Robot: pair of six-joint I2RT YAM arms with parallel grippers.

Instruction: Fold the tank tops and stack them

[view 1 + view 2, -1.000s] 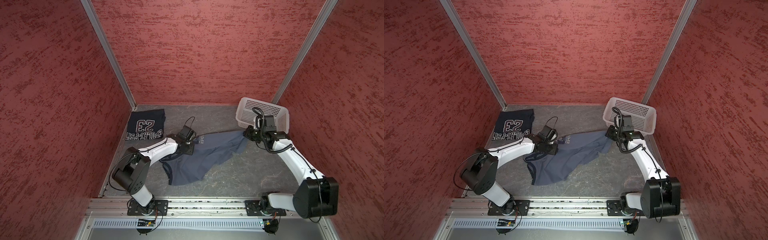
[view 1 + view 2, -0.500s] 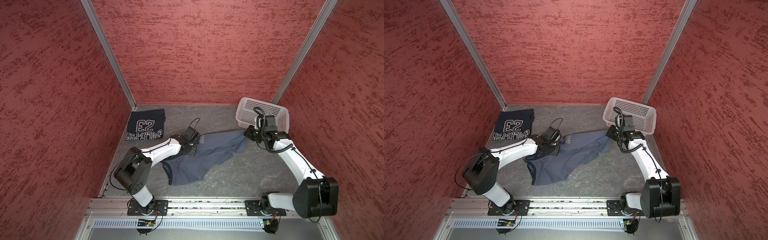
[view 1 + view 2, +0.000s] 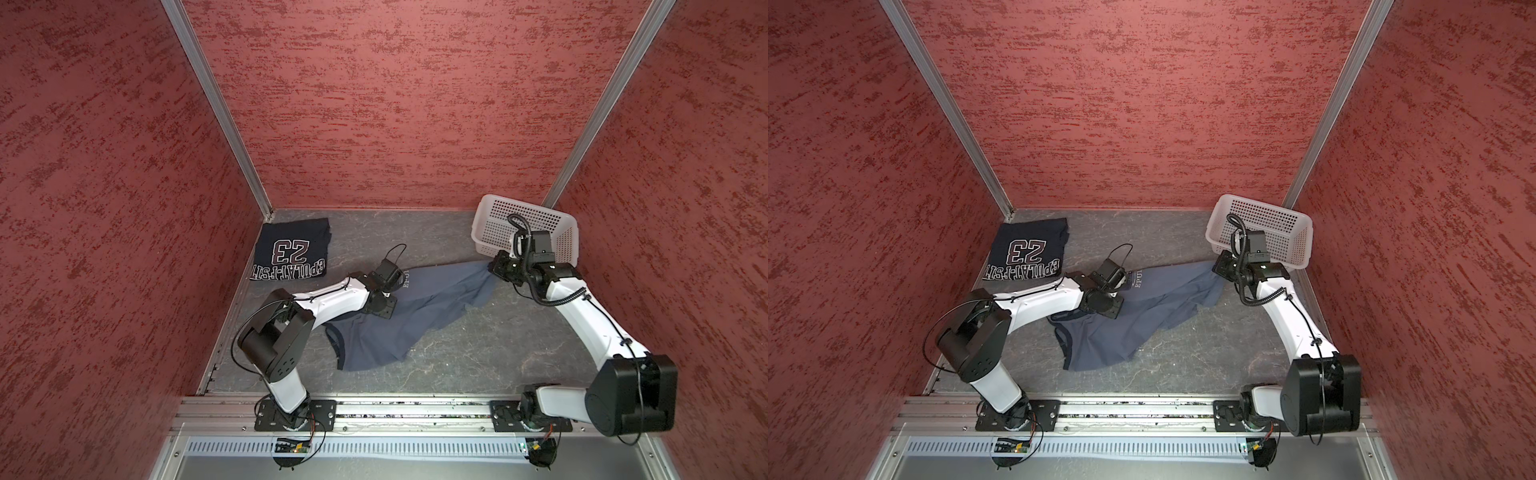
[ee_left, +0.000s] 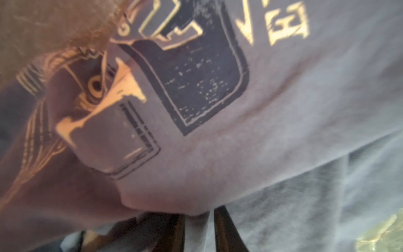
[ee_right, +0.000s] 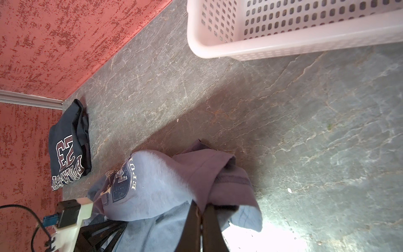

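As far as the views show, progress: about half done, one top folded, one not, nothing stacked.
done: navy tank top (image 3: 291,253) lies folded flat in the far left corner of the table (image 3: 478,345), print side up.
left to do: blue-grey tank top (image 3: 415,316) is crumpled and stretched across mid-table between the arms, well apart from the navy one. It needs spreading, folding, then stacking, I'd say.
left gripper (image 4: 198,218): jaws nearly together with a fold of the blue-grey cloth between them, looks like a pinch at the printed end.
right gripper (image 5: 201,209): jaws closed tight on the other end of the same top, just in front of the basket (image 3: 490,224).
basket: white, perforated, far right corner. Nothing seen in it, no label seen.
writing, navy: big "23"; under it a row of block letters, upside down in both top views, roughly "EPOLAT-FST", not sure.
writing, blue-grey: "EPU" readable at the fold, the rest tucked under. Left wrist view shows a cream graphic, a dark shield patch and cut-off letters I can't read.
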